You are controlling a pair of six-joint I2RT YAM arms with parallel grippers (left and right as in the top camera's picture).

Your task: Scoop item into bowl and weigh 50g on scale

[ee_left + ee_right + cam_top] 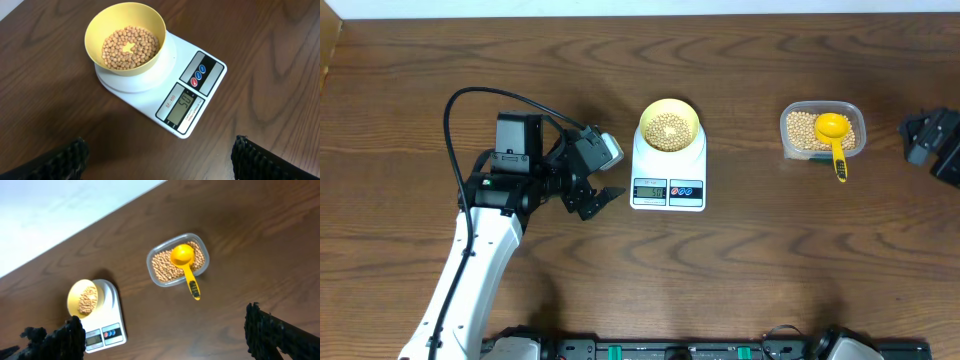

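A pale yellow bowl (668, 112) (95, 35) (75, 297) stands on the white scale (642, 165) (145, 100) (114, 305). It holds a layer of tan beans (668, 130) (142, 47). The scale's display (181, 107) reads 50. My left gripper (605, 185) (159, 155) hovers open just left of the scale's front, with nothing between its fingers. My right gripper (932, 140) (165, 330) is open and empty at the far right edge, well apart from the scale.
A clear plastic container (790, 135) (150, 262) of beans sits right of the scale. A yellow scoop (833, 127) (182, 255) rests in it, handle over the near rim. The table's far edge runs along the top.
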